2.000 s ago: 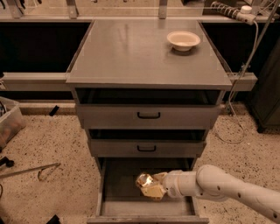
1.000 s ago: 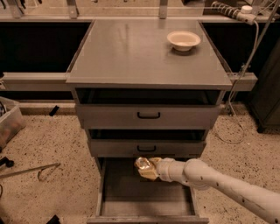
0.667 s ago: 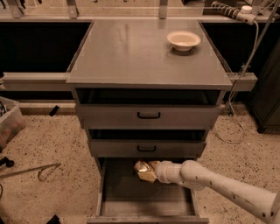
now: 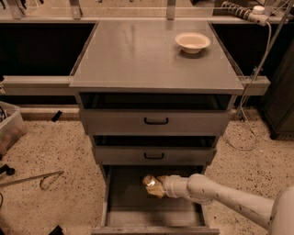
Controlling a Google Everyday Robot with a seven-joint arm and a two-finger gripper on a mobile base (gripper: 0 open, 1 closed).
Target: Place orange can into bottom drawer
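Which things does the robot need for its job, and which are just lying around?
For the job: orange can; bottom drawer, open; gripper, holding the can over that drawer.
Just lying about: cream bowl on the cabinet top; power strip at the back; plastic bin on the floor.

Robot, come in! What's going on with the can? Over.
End effector inside open bottom drawer, shut on can. Can near drawer's back. Nothing blocking; bowl sits up top.

Warm light fell from above, leaving a soft sheen on the counter (image 4: 138,55); the bottom drawer (image 4: 133,206) lay shadowed, where the end effector (image 4: 158,187) gripped the glinting orange can (image 4: 150,182).
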